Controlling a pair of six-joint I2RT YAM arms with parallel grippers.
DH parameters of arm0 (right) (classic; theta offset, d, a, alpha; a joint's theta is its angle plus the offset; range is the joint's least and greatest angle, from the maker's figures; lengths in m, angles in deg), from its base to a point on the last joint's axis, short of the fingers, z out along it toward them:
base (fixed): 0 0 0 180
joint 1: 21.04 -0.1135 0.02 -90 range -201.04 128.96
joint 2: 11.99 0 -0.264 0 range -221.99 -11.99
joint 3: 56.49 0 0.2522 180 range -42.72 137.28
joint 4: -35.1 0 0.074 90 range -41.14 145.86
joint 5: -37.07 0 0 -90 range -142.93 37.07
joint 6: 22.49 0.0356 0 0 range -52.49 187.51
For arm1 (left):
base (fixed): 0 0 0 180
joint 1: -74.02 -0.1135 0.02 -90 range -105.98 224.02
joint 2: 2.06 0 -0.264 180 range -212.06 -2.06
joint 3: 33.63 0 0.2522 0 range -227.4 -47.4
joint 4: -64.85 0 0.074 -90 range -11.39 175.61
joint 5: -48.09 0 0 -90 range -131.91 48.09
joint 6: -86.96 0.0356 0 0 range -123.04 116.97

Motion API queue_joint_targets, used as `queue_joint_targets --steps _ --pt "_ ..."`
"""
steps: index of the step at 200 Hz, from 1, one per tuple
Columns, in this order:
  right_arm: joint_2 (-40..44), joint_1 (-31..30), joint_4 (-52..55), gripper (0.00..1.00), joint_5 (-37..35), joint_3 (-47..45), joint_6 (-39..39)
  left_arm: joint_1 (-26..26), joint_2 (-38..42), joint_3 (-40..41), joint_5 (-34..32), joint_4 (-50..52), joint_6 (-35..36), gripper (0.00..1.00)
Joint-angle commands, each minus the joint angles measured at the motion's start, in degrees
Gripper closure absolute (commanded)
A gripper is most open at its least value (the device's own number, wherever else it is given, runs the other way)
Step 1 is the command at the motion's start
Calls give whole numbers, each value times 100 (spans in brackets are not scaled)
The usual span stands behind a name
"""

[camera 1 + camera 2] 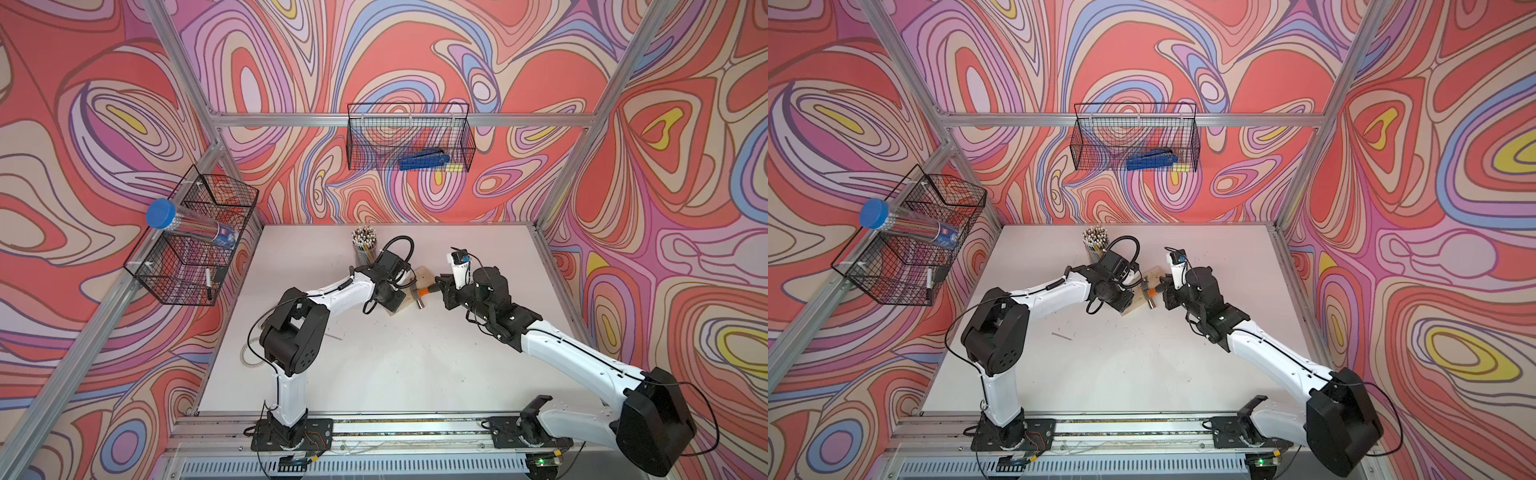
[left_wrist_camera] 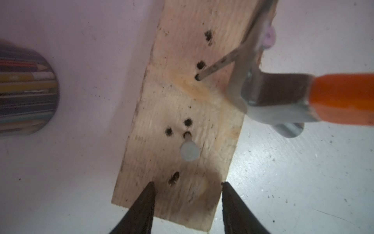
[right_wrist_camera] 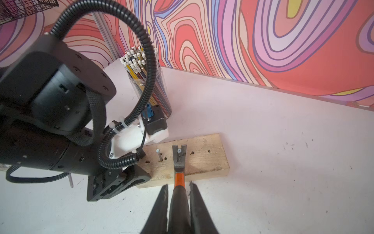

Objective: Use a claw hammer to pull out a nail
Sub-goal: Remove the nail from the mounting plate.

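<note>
I count two arms, the left arm [image 1: 340, 291] and the right arm [image 1: 573, 353]. Each carries one gripper: the left gripper [image 2: 187, 184] and the right gripper [image 3: 178, 184].

- Claw hammer [image 3: 178, 162]: one.
- Wooden board [image 3: 210, 162]: one.
- Nails standing in the board: two, the clawed nail [image 3: 179, 151] and the free nail [image 3: 157, 151].
- Loose grey pin [image 1: 1063, 334] on the table [image 1: 1142, 374]: one.
- Wire baskets: two.
  - Side basket [image 1: 174, 286]: one capped tube [image 1: 191, 224] and one marker [image 1: 208, 282].
  - Rear basket [image 1: 374, 137]: one blue tool [image 1: 424, 160].
- Pencil cup [image 1: 365, 245]: one. I cannot count its pencils.
</note>
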Motion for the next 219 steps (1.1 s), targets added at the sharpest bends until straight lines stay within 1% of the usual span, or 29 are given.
queue_joint_targets --steps 1,60,123,219 --pt "-331 -74 385 100 -117 -470 183 8 -645 367 295 551 -128 47" --pt "-242 -77 106 100 -236 -623 126 8 -699 367 322 560 -147 47" --pt "-124 -75 -141 100 -339 -551 124 7 -747 336 326 577 -143 47" --pt "215 -73 -517 100 -562 -1236 403 8 -780 323 318 587 -145 47"
